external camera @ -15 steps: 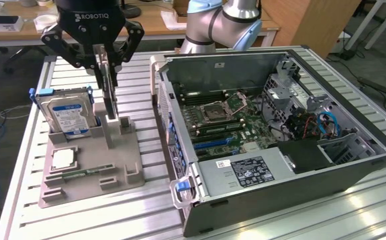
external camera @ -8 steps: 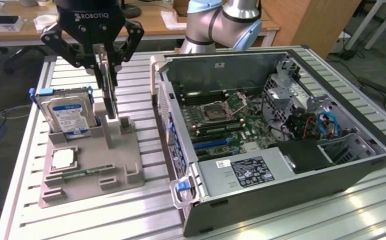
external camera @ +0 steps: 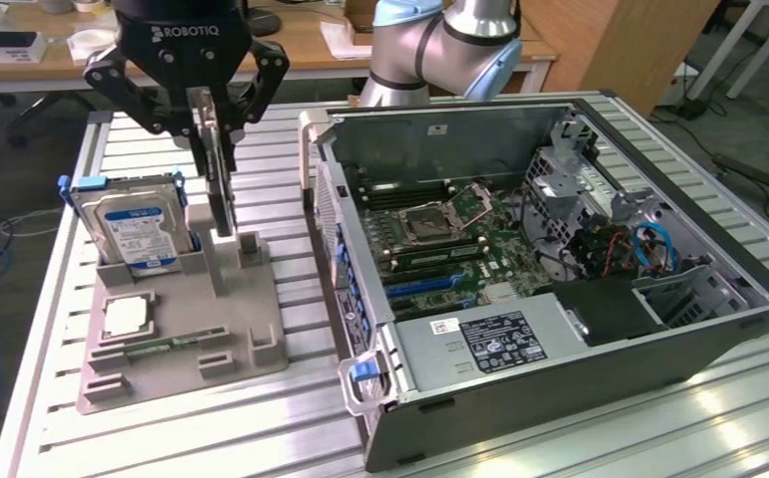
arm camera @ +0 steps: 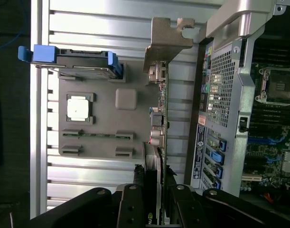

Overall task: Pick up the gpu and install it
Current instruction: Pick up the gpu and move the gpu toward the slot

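- Gripper (external camera: 212, 134) is clamped on the top edge of the gpu (external camera: 214, 199), one finger on each face. The card hangs edge-on and upright.
- Step in hand, as I judge it: the pick-up. The card's lower end sits at the upright post of the grey parts holder (external camera: 245, 363). I cannot tell whether it has cleared the post.
- In the wrist view the gripper (arm camera: 156, 190) holds the gpu (arm camera: 161, 118), whose silver end bracket (arm camera: 166, 35) points away from the camera.
- The next move would likely call for a straight lift clear of the post. It would then need a level carry to the blue expansion slots (external camera: 418, 284) in the open computer case (external camera: 558, 398), bracket towards the case's rear wall.
- The holder also carries a hard drive (external camera: 132, 224), a processor chip (external camera: 126, 317) and a memory stick (external camera: 172, 344).
- The desk (external camera: 198, 438) is slatted aluminium. A second, wooden desk (external camera: 305, 40) stands behind it, and cables trail on the floor.
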`<state>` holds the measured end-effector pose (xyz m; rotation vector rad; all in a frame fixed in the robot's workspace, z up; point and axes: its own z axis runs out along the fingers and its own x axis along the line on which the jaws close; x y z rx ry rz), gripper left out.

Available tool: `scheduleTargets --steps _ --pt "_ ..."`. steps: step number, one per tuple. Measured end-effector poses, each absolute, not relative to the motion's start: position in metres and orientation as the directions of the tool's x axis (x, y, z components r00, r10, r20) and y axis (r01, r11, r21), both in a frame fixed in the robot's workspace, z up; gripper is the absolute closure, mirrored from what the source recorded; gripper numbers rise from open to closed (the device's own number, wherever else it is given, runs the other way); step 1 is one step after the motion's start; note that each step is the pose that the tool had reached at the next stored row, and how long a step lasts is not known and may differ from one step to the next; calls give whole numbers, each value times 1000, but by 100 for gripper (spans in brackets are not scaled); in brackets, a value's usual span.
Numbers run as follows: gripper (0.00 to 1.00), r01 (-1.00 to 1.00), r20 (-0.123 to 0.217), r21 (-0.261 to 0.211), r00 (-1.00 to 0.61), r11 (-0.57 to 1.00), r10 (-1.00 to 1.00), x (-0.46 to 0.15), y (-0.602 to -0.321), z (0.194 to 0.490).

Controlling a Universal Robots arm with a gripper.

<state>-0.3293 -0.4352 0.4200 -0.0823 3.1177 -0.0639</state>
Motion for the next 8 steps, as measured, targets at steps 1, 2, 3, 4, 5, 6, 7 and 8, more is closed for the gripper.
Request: scheduleTargets --steps 1,2,3,4,5,6,7,8 --pt "73 -52 -21 -42 -998 998 -53 -328 -435 420" --pt "73 -52 -21 -42 -998 998 -53 -327 -435 420" --pt "73 -52 -21 -42 -998 998 -53 -326 -435 420" --pt "73 -52 -21 -41 -998 998 -53 -325 -435 420" --pt "73 -52 -21 -42 -998 998 -53 -324 -435 420" --pt "73 -52 -21 -41 -998 998 -53 -324 -435 420" --pt "73 -52 -21 -41 -998 998 -53 -323 -435 420" --pt "73 -52 -21 -41 -998 998 -53 -322 -435 420"
